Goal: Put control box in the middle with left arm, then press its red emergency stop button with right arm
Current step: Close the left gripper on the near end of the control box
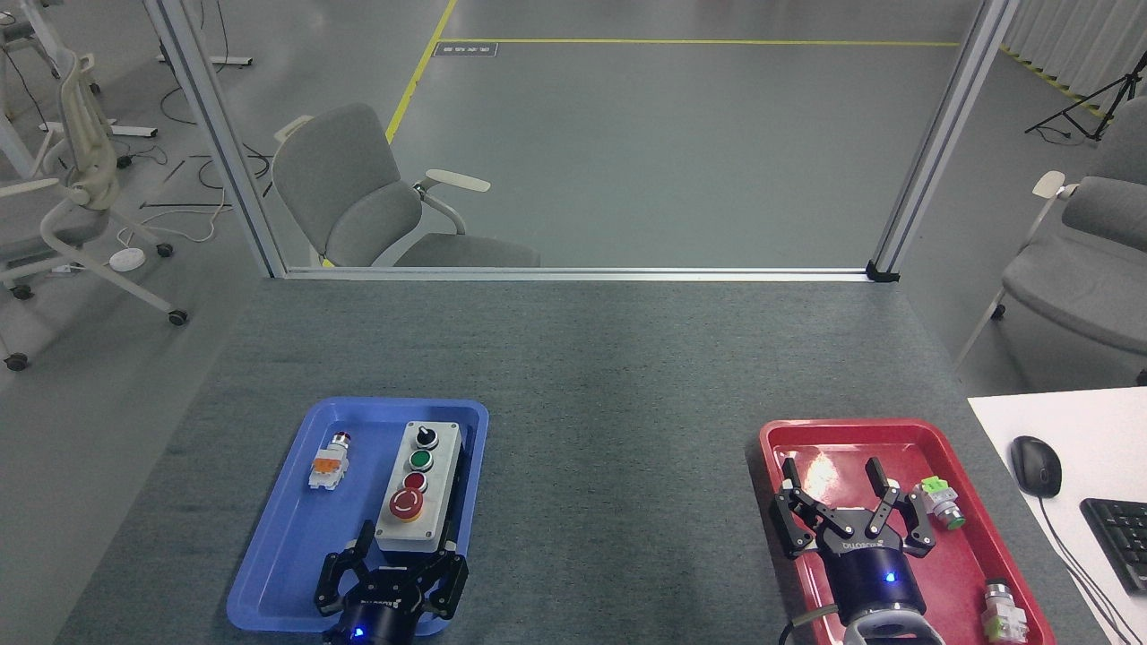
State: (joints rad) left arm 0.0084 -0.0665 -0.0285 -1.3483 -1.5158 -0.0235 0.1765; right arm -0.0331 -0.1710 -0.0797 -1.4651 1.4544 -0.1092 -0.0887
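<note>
The control box [419, 488] lies lengthwise in the blue tray [287, 555], its black knob at the far end. The red emergency stop button [405, 504] sits at the near end, towards me. My left gripper [406, 543] is at the bottom edge of the view, open. Its fingers [365, 537] stand on either side of the box's near end; whether they touch it is unclear. My right gripper [832, 473] hovers open over the red tray [842, 434] with nothing between its fingers. The middle [618, 448] is bare dark-grey felt.
A white-and-orange switch part [327, 466] lies left of the box in the blue tray. A green-and-white switch part [939, 500] and another small part [1004, 614] lie in the red tray. A mouse [1035, 466] and keyboard [1120, 537] sit on a white desk at right.
</note>
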